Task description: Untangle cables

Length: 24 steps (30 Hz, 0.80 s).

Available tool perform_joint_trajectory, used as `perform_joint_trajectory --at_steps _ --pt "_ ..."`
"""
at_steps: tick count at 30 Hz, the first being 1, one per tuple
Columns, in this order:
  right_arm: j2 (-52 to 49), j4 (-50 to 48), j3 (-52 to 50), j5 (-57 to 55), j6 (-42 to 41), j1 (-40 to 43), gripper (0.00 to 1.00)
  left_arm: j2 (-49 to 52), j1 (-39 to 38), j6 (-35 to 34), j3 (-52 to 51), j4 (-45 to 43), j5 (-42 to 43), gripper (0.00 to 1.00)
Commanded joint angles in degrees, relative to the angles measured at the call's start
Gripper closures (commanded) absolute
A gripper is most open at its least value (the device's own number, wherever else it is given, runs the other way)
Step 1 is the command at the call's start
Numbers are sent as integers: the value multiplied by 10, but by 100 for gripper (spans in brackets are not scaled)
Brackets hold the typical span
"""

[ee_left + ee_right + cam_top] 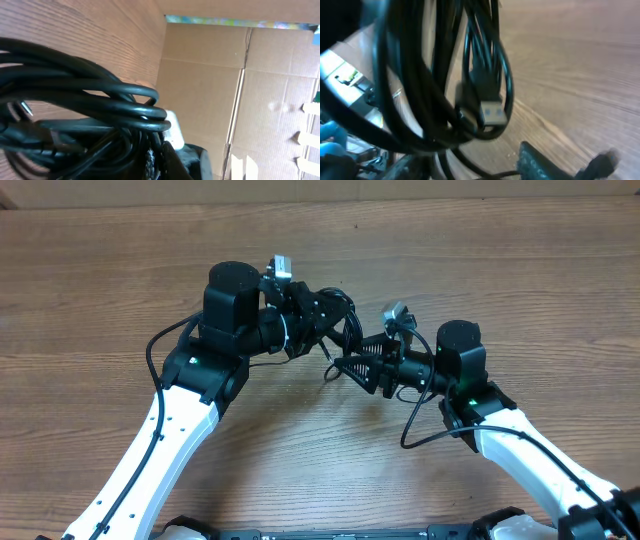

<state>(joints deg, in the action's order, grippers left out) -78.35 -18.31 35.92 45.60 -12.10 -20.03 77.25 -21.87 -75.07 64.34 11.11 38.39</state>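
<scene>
The cables (347,322) form one black looped bundle held above the wooden table between my two grippers. My left gripper (325,315) is shut on the bundle's upper part. In the left wrist view the loops (100,100) fill the left side and run down into the gripper (160,161). My right gripper (346,366) sits just below and right of the bundle, pointing left. In the right wrist view the strands (420,75) hang in front of it, with a metal-tipped plug (494,114) among them. That gripper (470,169) is open, and thin strands cross the gap between its jaws.
The wooden table (500,260) stretches all around both arms. A cardboard wall (210,90) stands behind the table. Thicker black wires (410,430) loop off the left arm (155,350) and the right arm.
</scene>
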Motion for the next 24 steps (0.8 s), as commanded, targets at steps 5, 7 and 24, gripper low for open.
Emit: perform_joint_trajectory --at_steps 5,7,24 --pt "-15 4 -3 11 -20 -3 70 -17 2 -1 11 -7 0 96" --pt "-15 4 -3 12 -29 -3 80 -17 2 -1 11 -6 -1 96" --pt "-14 17 -3 97 -262 -3 96 -17 37 172 11 10 -77 96"
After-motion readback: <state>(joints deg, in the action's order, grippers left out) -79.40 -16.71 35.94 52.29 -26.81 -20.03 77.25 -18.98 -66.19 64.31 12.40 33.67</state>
